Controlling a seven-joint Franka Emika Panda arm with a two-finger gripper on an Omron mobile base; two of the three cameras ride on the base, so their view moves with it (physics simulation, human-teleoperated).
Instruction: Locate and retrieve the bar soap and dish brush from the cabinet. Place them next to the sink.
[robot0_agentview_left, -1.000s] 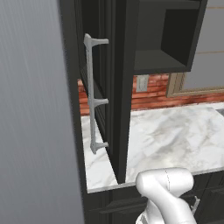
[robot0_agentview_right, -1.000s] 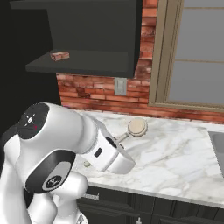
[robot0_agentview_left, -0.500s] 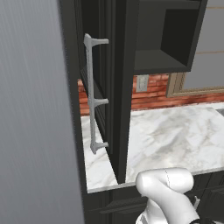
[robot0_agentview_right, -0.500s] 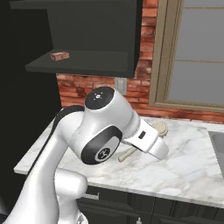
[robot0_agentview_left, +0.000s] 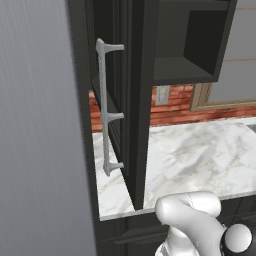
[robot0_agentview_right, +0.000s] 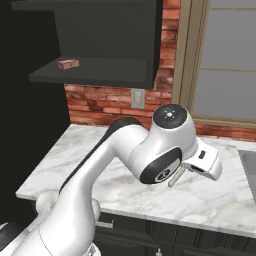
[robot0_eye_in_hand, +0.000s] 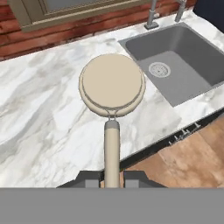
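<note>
Arm swung right toward sink (robot0_eye_in_hand: 179, 61) | hand (robot0_eye_in_hand: 112, 177) clamped on dish brush (robot0_eye_in_hand: 112, 87) handle | above counter (robot0_eye_in_hand: 39, 109)

White marble countertop (robot0_agentview_right: 235, 200) lies bare between the red brick back wall (robot0_agentview_right: 105, 105) and the grey steel sink basin (robot0_eye_in_hand: 183, 61), open for passing. Matte-black wall cabinet (robot0_agentview_right: 100, 45) overhangs the left part, capping headroom; small reddish bar soap (robot0_agentview_right: 68, 63) sits on its bottom panel. Black cabinet door (robot0_agentview_left: 140, 115) with grey bar handle (robot0_agentview_left: 106, 107) stands open edge-on, blocking the left side.
</note>
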